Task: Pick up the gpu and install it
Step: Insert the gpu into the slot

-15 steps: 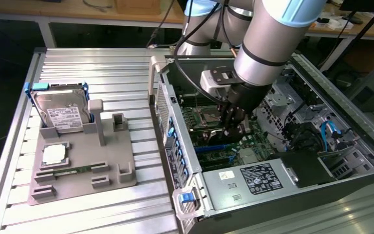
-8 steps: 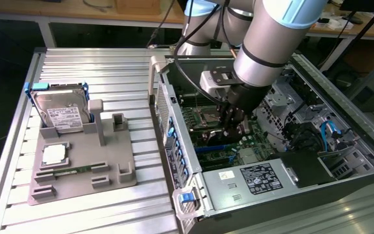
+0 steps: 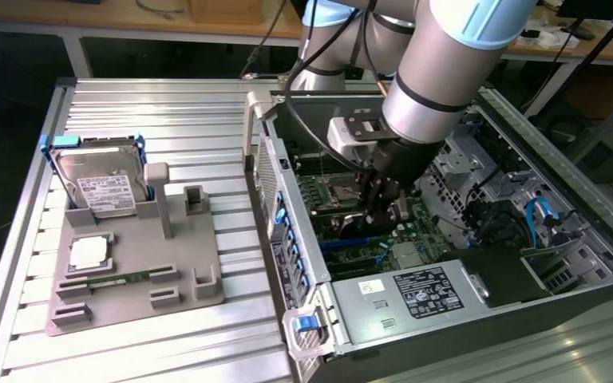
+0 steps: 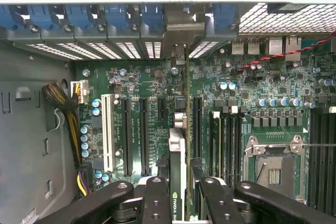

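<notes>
Between our jaws stands the gpu [image 4: 177, 135] (seen edge-on), and we see the gripper [image 4: 180, 167] clamped on it. It is upright over the green motherboard [image 4: 262, 77], its far end near the computer case's [image 3: 269, 159] back wall.

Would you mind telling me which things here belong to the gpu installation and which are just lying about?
Job in hand: gripper, holding the gpu on edge; motherboard; computer case.
Lying about: hard drive; memory stick; gray holder tray.
</notes>
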`<move>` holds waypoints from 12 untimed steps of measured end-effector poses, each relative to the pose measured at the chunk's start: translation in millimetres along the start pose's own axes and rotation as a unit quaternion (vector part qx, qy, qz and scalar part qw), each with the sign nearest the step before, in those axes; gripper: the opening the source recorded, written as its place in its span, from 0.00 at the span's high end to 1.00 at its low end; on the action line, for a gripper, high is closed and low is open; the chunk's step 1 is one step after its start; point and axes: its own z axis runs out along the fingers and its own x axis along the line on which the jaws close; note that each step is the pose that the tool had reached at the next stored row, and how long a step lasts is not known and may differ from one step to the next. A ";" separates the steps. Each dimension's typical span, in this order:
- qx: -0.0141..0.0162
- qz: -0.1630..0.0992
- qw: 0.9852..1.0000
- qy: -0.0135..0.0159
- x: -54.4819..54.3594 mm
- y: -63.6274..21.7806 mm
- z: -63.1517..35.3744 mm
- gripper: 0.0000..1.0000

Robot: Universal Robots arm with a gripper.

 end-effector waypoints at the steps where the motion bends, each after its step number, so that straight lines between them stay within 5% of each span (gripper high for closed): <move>1: 0.000 0.000 1.000 0.000 0.0 0.2 0.2 0.73; 12: 0.003 0.000 1.000 0.000 0.0 3.6 2.5 0.73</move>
